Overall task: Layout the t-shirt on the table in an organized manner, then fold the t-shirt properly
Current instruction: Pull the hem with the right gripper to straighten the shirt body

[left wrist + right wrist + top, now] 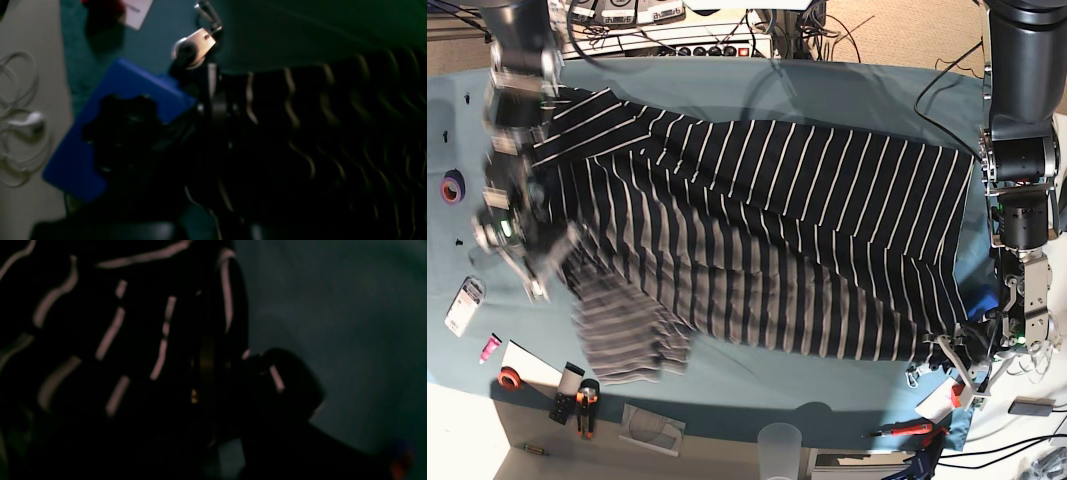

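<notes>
Nearest the base camera, a translucent cup stands at the table's front edge, just below the t-shirt. That striped shirt lies spread across the table's middle, one sleeve bunched at its lower left. At the shirt's lower right corner the left gripper is clenched on the fabric; at its left edge the right gripper, blurred, is clenched on cloth too.
</notes>
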### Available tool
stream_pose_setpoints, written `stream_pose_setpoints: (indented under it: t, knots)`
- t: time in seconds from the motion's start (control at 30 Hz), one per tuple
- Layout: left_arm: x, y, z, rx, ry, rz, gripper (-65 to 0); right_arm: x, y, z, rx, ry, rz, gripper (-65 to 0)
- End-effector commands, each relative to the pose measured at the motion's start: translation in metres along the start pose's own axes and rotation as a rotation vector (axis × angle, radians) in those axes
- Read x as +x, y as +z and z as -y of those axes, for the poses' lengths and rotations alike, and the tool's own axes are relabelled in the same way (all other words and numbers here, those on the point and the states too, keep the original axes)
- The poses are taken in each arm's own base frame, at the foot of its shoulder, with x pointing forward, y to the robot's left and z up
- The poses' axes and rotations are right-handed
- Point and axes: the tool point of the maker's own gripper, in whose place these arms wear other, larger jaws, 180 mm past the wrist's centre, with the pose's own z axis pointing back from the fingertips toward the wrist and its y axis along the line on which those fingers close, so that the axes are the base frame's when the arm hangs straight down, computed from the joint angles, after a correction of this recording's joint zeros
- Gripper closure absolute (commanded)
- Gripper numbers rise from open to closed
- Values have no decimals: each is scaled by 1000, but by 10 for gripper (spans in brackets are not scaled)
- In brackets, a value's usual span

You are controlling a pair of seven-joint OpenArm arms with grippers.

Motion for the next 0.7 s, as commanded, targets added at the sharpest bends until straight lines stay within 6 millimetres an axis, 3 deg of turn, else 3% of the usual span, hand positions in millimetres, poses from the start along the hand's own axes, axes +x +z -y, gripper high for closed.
stream_pose_setpoints:
  t: [0.0, 0.1, 0.23, 0.5, 0.6, 0.67]
  knots:
    - [32, 12, -11, 27, -9, 77, 0, 8, 18, 23, -72, 28, 23, 0]
    - [33, 12, -11, 27, -9, 81, 0, 8, 45, 29, -132, 93, 66, 0]
    - [33, 12, -11, 27, -9, 81, 0, 8, 69, 14, -93, 132, 119, 0]
    - [33, 12, -11, 27, -9, 80, 0, -2, 70, 19, -138, 137, 74, 0]
    - [33, 12, -11, 27, -9, 80, 0, -8, 69, 21, -145, 137, 43, -136]
    - [33, 12, -11, 27, -9, 80, 0, -11, 70, 22, -149, 127, 21, -171]
